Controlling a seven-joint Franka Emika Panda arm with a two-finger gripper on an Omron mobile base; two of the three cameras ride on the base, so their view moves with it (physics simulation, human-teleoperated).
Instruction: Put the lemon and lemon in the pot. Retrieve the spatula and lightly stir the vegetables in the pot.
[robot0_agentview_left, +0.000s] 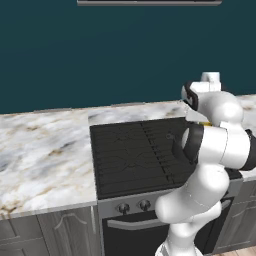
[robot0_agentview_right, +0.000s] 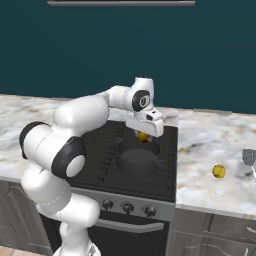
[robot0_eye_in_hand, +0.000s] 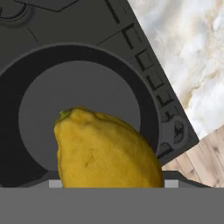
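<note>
1. progress, judged from how things lie: the first small round yellow-orange lemon is held in the air over the mouth of the low round dark grey metal pot, so the first drop looks close but is not yet made.

2. the two-finger gripper on the white arm hangs just above the pot, at its far side in the right base view. its jaws stand fairly wide, closed on the lemon between them. the finger tips themselves are hidden behind the fruit in the hand view.

3. the pot sits on the black stovetop, on a right-hand burner. in the hand view its grey floor is bare: nothing lies in it.

4. the second small yellow-orange lemon rests on the pale marbled counter, to the right of the stove and well apart from the pot.

5. the slim spatula with a flat light grey blade lies further right on the same counter, near that lemon and at the edge of the right base view. it looks untouched.

6. left to do, as i judge it: release this lemon into the pot, fetch the other one, then take up the spatula and stir lightly.
</note>
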